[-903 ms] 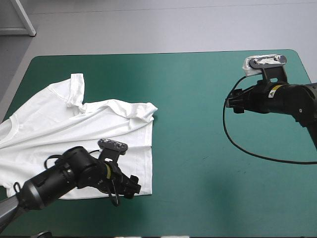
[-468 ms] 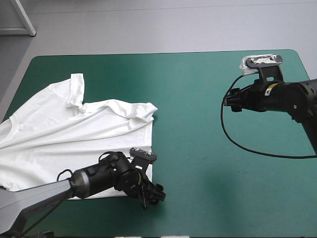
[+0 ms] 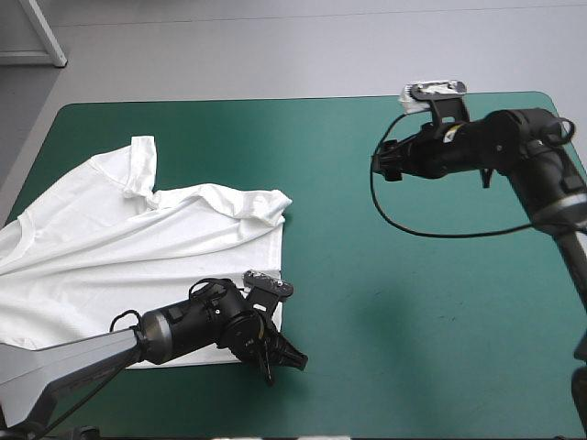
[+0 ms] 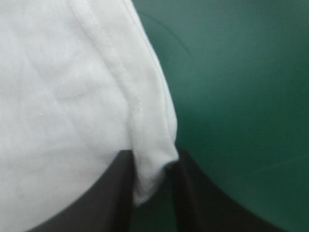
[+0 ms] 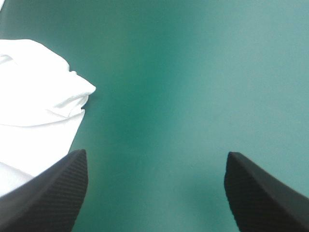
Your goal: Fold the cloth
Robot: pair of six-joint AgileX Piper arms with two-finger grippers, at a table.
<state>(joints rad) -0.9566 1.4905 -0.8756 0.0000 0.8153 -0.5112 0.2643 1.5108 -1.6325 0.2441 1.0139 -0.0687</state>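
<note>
The white T-shirt [image 3: 138, 247] lies spread on the left half of the teal-green cover, one sleeve bunched near its right edge. My left gripper [image 3: 280, 359] is low at the shirt's near right corner. In the left wrist view the black fingers [image 4: 113, 193] straddle the hemmed corner of the T-shirt [image 4: 72, 96], the left gripper [image 4: 153, 162] still closing on it. My right gripper [image 3: 381, 165] hovers over the far right part of the table, open and holding nothing. In the right wrist view the right gripper [image 5: 155, 157] has bare cover between its fingers, the T-shirt [image 5: 34, 106] ahead and to one side.
The teal-green cover [image 3: 413, 321] stretches bare from the shirt's right edge to the table's right side. A bunched fold [image 3: 261, 209] rises slightly at the shirt's upper right corner.
My left gripper slid right along the shirt's near hem to its corner and its fingers began closing on the cloth. My right arm swung left over the far side, staying open.
</note>
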